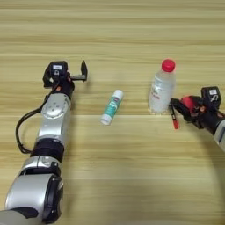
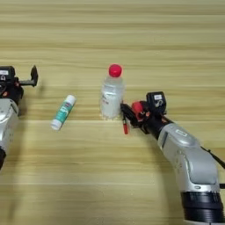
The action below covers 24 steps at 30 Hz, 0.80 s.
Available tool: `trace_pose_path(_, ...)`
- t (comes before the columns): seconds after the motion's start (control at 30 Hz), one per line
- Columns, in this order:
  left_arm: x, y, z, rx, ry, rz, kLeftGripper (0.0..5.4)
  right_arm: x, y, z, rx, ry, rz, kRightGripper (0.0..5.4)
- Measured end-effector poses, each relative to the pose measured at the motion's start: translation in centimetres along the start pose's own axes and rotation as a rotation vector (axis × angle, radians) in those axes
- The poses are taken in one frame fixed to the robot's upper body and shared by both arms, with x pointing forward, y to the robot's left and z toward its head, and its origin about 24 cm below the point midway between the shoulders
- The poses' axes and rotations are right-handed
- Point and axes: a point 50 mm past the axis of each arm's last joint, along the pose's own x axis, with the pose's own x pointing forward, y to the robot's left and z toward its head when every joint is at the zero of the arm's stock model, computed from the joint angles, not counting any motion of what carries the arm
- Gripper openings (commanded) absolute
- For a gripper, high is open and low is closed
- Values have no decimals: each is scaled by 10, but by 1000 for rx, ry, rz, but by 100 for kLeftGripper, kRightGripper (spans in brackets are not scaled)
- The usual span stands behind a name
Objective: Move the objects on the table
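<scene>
The right pincer [image 2: 128,111] is opening around a red cube [image 2: 138,108], with the pen [image 2: 125,125] just below its tips and the bottle [image 2: 111,93] upright, just beside them on the left. A leftward nudge could topple the bottle. Farther left lies the tube [image 2: 63,112]; the left pincer [image 1: 83,72] hovers apart above the desk [image 1: 132,167].

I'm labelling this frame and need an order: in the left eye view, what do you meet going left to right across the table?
Left gripper → white tube with green label lying flat → upright clear plastic bottle with red cap → thin red pen → right gripper, with something red between its fingers.
</scene>
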Motion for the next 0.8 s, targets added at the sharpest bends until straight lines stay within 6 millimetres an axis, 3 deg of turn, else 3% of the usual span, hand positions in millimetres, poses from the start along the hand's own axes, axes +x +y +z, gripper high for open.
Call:
trace_pose_path(0.3,0,0,0,0,0,0,540,-1,-12,10,-23,-49,-66,533)
trace_pose_path(0.8,0,-1,1,0,-5,1,540,5,-48,22,-87,-171,-282,537)
